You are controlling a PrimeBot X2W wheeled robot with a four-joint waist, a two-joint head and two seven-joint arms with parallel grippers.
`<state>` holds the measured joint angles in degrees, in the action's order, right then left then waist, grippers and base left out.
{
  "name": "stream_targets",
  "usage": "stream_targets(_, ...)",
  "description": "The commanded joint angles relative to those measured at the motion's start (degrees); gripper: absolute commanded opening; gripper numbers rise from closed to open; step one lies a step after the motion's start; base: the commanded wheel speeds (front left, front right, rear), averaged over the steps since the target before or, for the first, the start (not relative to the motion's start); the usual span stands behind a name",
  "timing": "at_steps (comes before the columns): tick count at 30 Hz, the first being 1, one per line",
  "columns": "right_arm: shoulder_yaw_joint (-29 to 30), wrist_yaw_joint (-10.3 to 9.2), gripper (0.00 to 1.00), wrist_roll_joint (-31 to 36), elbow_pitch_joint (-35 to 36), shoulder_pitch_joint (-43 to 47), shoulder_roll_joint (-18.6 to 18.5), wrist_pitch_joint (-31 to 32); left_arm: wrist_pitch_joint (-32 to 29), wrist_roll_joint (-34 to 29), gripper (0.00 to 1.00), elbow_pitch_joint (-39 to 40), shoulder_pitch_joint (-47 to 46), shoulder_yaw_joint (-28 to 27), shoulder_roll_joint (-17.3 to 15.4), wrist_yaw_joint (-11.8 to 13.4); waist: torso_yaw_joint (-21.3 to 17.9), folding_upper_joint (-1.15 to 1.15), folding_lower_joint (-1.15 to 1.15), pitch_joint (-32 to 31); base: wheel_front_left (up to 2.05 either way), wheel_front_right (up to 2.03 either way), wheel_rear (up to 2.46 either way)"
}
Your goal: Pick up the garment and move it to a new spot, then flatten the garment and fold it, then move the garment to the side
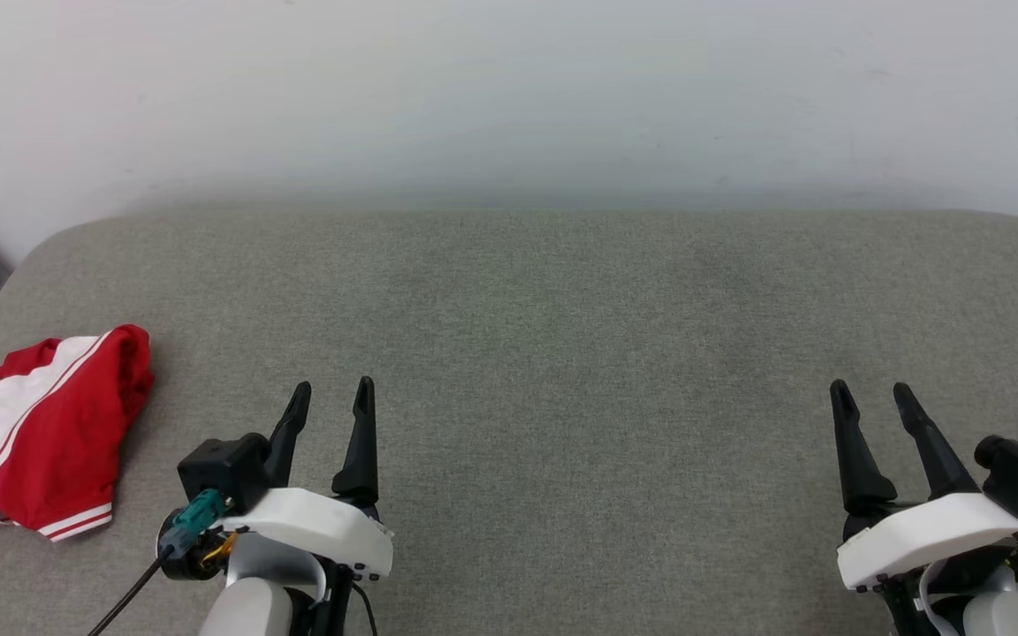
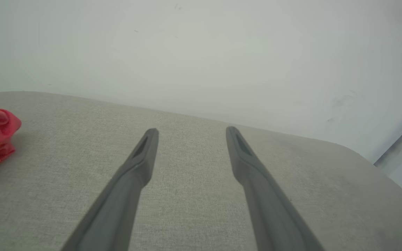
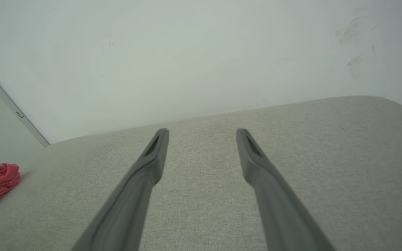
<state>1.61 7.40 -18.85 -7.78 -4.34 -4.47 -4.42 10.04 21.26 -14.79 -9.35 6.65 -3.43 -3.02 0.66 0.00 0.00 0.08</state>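
Hovering over grey fabric-covered surface point(image 1: 562, 309) | left gripper point(image 1: 333, 385) fingers spread, empty | right gripper point(image 1: 870, 386) same | red-and-white jersey point(image 1: 49, 424) bunched at lower left of frame, apart from left gripper | step: likely pick-up, not begun | next: left arm reaches leftward, pinches a fabric edge

Soft creased cloth on garment point(image 1: 49, 433); cushion point(image 1: 562, 353) matt coarse-woven fabric; wall point(image 1: 509, 88) smooth w/ scuffs.

Garment point(image 1: 41, 433) laid at the padded surface's point(image 1: 562, 336) left end.
Left gripper point(image 1: 333, 384) is held near it, right gripper point(image 1: 869, 386) far right; wall point(image 1: 509, 88) behind.
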Motion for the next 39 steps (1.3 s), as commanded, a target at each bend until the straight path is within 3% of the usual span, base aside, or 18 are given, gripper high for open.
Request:
stream_targets(1,0.09,0.10,1.00,1.45,0.62,-0.56,0.15,0.05,0.54,-1.52,1.00,0.14,-1.16,0.24,-0.36,0.25,0.02,0.00,0.00,-0.02,0.00,0.00,0.00)
stream_targets(39,1.37,0.14,1.00,15.35,0.39,-0.31,1.62,-2.23,4.85,-12.57,1.00,-4.71,-2.38,1.11,0.50,0.84,0.58,0.00,0.00,0.02,0.00,0.00,0.00)
